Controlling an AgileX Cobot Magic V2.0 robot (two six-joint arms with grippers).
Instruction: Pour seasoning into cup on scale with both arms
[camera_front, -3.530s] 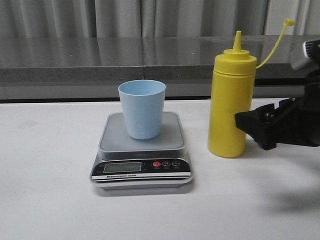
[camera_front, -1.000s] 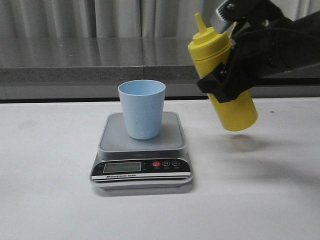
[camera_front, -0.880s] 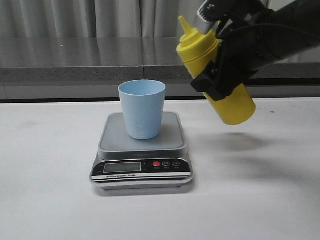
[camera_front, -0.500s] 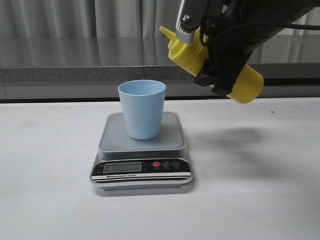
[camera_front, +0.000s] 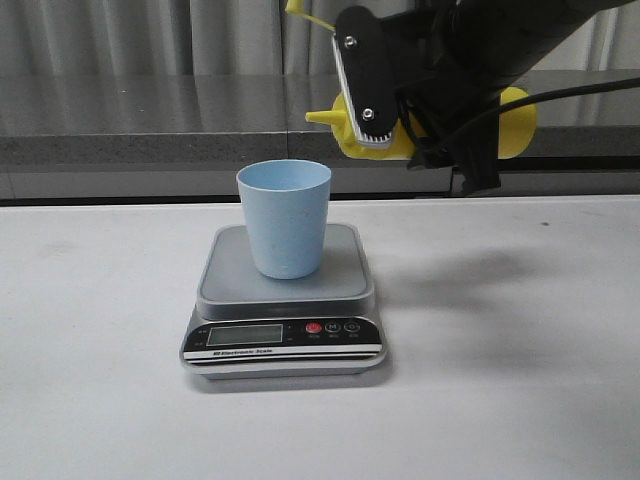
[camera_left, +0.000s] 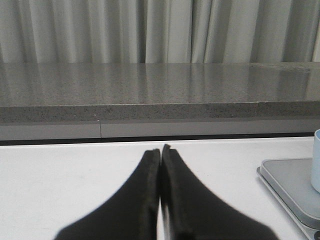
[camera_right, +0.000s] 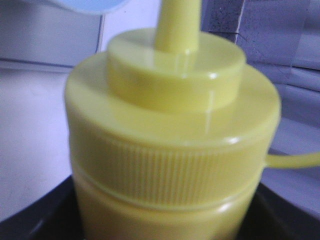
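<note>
The yellow bottle (camera_front: 505, 110) is clamped in the right gripper (camera_front: 420, 110) lying nearly level, its nozzle held above the cup (camera_front: 284, 217) on the scale (camera_front: 285, 300), while the left gripper (camera_left: 161, 165) is kept closed, empty.

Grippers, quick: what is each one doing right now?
Left gripper: shut, holding nothing.
Right gripper: shut on the seasoning bottle, tipped sideways above the cup.

The scale (camera_front: 283, 335) bears small white lettering, too blurred to read.

Seasoning (camera_front: 515, 115) mid-body hidden behind right gripper (camera_front: 420, 115); scale (camera_front: 283, 340) readout illegible.
</note>
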